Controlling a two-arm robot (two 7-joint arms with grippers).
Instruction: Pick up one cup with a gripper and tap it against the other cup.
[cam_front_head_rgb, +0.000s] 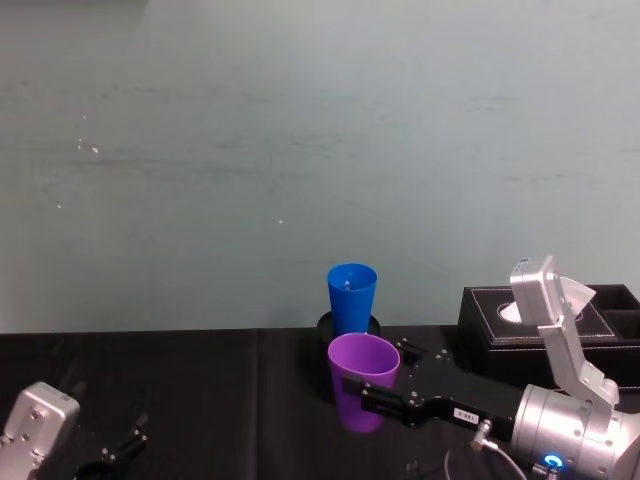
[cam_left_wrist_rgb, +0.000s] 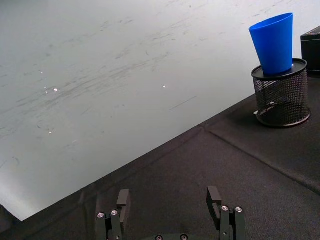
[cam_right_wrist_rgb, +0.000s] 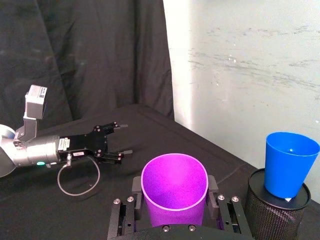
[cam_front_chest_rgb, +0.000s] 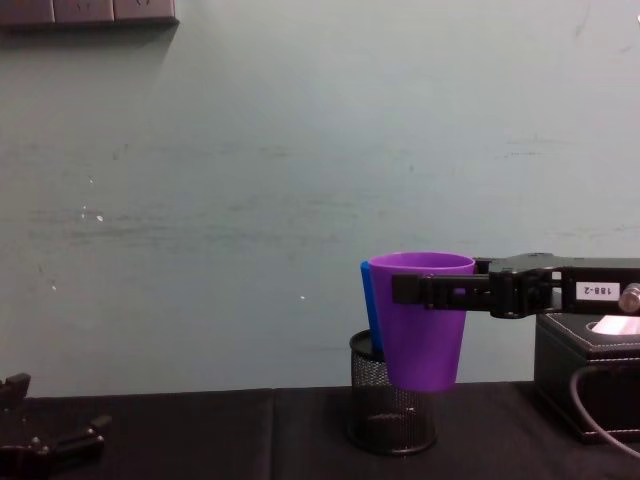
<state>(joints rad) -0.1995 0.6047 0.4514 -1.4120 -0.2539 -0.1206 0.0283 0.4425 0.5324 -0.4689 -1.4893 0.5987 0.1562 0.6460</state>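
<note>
2 cups are seen. 1 purple cup (cam_front_head_rgb: 358, 372) is clamped in the right gripper (cam_front_chest_rgb: 410, 290), raised just before 1 blue cup (cam_front_head_rgb: 352, 298) seated on 1 mesh holder (cam_left_wrist_rgb: 280, 100). The left gripper (cam_left_wrist_rgb: 168, 192) is parked low, jaws spread, empty.

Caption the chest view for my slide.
Right gripper holds the purple cup before the blue cup on its mesh holder.

1. A black cloth (cam_front_head_rgb: 200, 390) covers the table, with a crease running across it.
2. A black mesh pot (cam_front_chest_rgb: 392, 415) stands on the cloth, close to the wall (cam_front_head_rgb: 300, 120).
3. A black box (cam_front_head_rgb: 490, 325) sits to the right of the pot, a little apart from it. It has pale stitches round its top.
4. The wall is pale green-grey, with scratches and small white marks.
5. A black curtain (cam_right_wrist_rgb: 75, 55) hangs beside the wall.
</note>
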